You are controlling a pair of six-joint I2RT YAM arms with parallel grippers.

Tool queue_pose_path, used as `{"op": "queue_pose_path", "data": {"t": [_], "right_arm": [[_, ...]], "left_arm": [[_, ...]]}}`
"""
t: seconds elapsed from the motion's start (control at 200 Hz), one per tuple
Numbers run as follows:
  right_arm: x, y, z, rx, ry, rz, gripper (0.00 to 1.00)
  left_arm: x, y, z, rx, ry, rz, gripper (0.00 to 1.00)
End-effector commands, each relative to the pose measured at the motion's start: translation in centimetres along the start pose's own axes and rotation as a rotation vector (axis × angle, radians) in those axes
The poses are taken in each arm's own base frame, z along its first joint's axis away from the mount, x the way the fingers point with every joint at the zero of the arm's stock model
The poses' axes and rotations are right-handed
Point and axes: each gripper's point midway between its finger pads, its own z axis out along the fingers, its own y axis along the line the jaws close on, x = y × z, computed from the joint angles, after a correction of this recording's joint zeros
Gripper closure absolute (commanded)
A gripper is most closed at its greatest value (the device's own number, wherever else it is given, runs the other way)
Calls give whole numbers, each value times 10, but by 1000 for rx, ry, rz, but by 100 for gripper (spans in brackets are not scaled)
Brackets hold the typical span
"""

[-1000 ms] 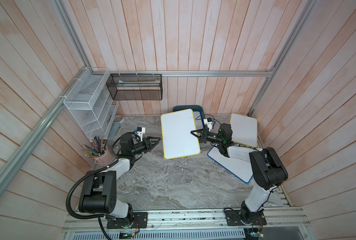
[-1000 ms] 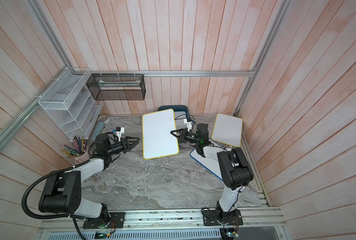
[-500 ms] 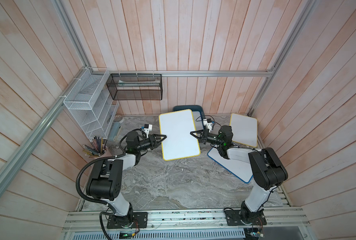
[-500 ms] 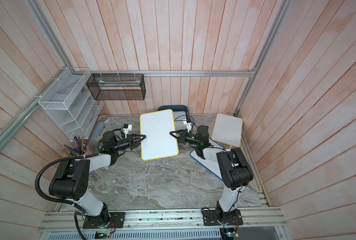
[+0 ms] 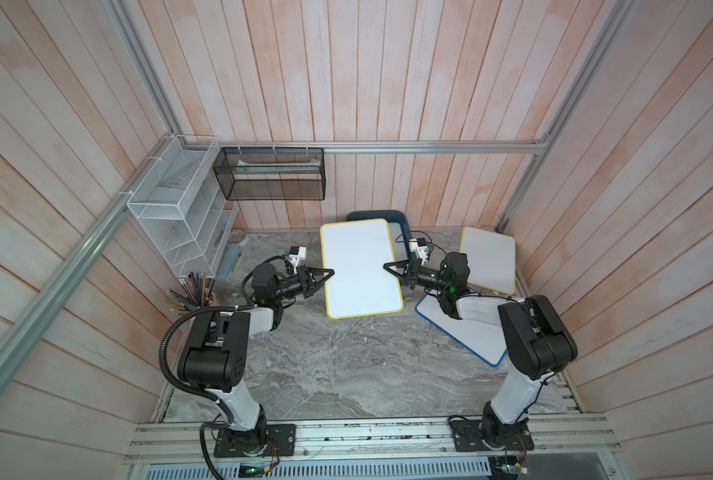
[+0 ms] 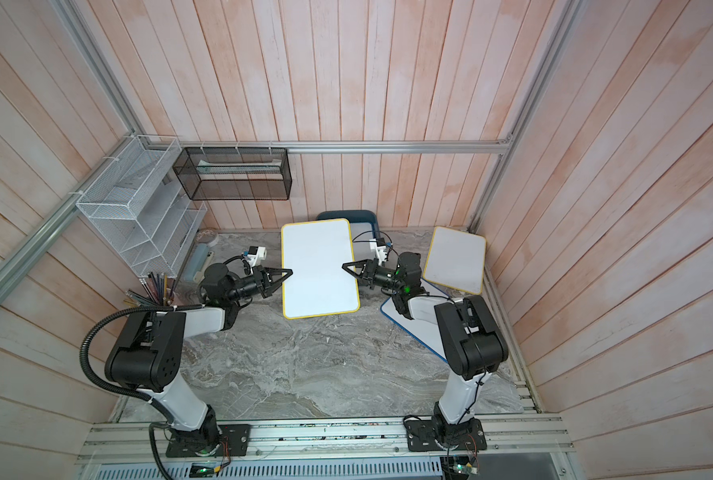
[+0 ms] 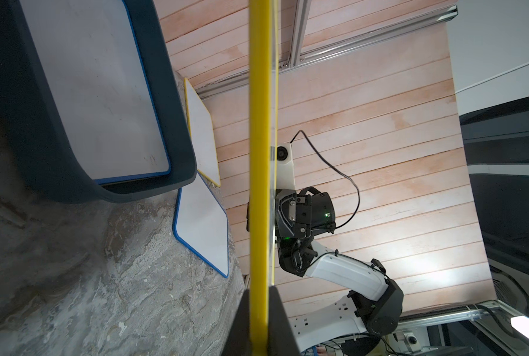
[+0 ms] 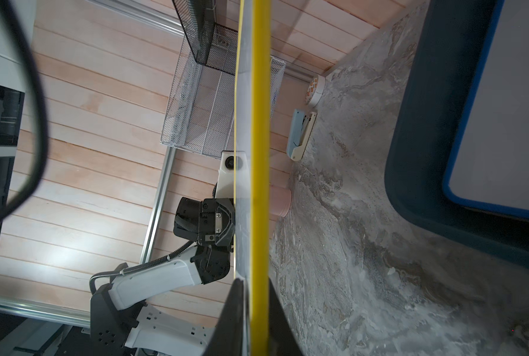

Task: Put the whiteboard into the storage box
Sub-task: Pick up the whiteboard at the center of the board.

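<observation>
The left pincer (image 5: 330,272) has just shut on the yellow whiteboard (image 5: 359,266), I cannot tell if the right pincer (image 5: 386,266) grips it, and the storage box (image 7: 140,191) comes next.

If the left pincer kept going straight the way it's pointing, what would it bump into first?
The yellow-edged whiteboard: the left pincer points straight at its side edge and is shut on it, so it would likely just push the board.

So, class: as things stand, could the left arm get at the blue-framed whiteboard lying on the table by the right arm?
Probably not. The left gripper is shut on the yellow-framed whiteboard, and the blue-framed whiteboard lies beyond it, partly under the right arm.
</observation>
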Motion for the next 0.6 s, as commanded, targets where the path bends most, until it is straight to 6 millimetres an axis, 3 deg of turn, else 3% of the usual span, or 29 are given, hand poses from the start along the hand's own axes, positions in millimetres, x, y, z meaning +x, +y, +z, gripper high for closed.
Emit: {"op": "queue_pose_path", "data": {"t": [0.0, 0.325, 0.595], "right_arm": [[-11, 22, -13, -34, -47, -103, 75], [-21, 5, -48, 47, -132, -104, 68], [-20, -6, -69, 115, -165, -118, 68]], "left_arm": [[-14, -7, 3, 1, -29, 71, 100], [-38, -12, 9, -16, -75, 72, 100], [-54, 9, 12, -117, -138, 9, 100]]}}
